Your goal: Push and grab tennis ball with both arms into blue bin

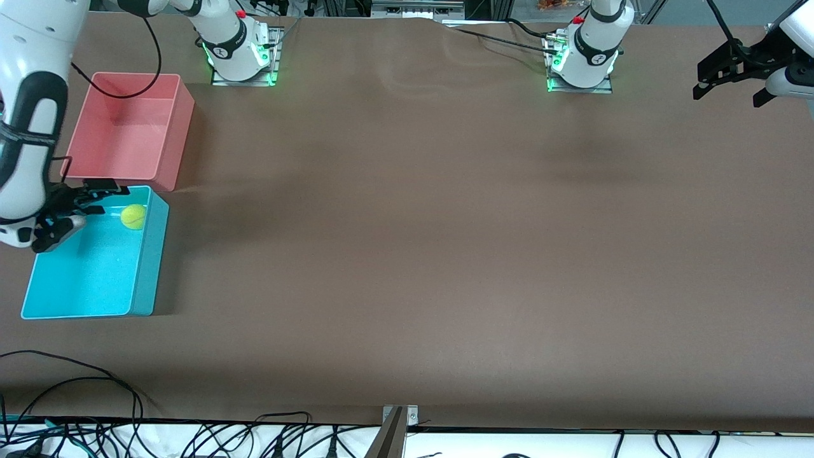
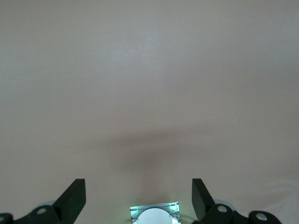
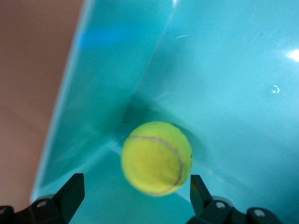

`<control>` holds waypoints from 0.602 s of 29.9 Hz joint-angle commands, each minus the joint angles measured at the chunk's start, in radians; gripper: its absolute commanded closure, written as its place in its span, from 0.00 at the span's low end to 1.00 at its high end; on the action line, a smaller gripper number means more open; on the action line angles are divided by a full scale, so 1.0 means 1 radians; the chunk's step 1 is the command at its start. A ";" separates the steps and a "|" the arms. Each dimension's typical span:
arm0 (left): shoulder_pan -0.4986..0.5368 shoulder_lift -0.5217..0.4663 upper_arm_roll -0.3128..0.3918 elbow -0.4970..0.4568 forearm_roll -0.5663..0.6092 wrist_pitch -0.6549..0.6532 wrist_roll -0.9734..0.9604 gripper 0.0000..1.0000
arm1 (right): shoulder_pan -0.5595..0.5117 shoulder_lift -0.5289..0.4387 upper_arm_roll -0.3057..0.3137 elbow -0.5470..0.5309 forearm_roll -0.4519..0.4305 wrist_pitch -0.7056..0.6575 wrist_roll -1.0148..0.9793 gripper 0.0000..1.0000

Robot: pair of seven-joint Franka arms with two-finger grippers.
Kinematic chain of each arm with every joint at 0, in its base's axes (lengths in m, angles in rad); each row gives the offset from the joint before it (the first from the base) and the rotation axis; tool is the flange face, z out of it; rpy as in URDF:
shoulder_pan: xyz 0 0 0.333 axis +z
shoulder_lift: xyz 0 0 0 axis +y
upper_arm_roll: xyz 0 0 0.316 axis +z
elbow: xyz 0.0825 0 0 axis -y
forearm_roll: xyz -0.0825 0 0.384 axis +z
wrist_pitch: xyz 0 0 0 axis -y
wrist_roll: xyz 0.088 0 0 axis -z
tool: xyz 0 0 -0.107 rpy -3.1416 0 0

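In the blue bin (image 1: 150, 261), which sits nearer the front camera at the right arm's end of the surface (image 1: 445, 254), lies the tennis ball (image 1: 133, 217). It is at the bin's farther end, close to the wall that faces the middle of the surface. In the right wrist view the ball (image 3: 157, 157) sits near an inside corner; whether it touches the wall I cannot tell.

My right pincer (image 1: 102, 199) hangs over that same end of the bin, fingers spread wide, gripping nothing.

Assessment: the ball is light, felt-covered and springy. It should grip well but will roll and rebound off the smooth plastic floor. If a hold were needed, I would take it across its widest part.

Just beside the blue bin, farther from the camera, stands the pink bin (image 1: 179, 143).

My left pincer (image 1: 728, 89) waits over bare brown surface at the left arm's end, fingers wide apart and holding nothing. The surface looks flat and matte.
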 commanded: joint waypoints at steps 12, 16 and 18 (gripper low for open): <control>-0.001 0.019 0.002 0.035 -0.017 -0.012 0.014 0.00 | 0.012 0.002 -0.016 0.286 -0.040 -0.242 0.169 0.00; -0.001 0.019 0.001 0.035 -0.017 -0.012 0.013 0.00 | 0.038 0.000 -0.019 0.300 -0.043 -0.257 0.170 0.00; -0.001 0.019 0.001 0.035 -0.017 -0.010 0.013 0.00 | 0.065 -0.019 -0.026 0.298 -0.056 -0.259 0.196 0.00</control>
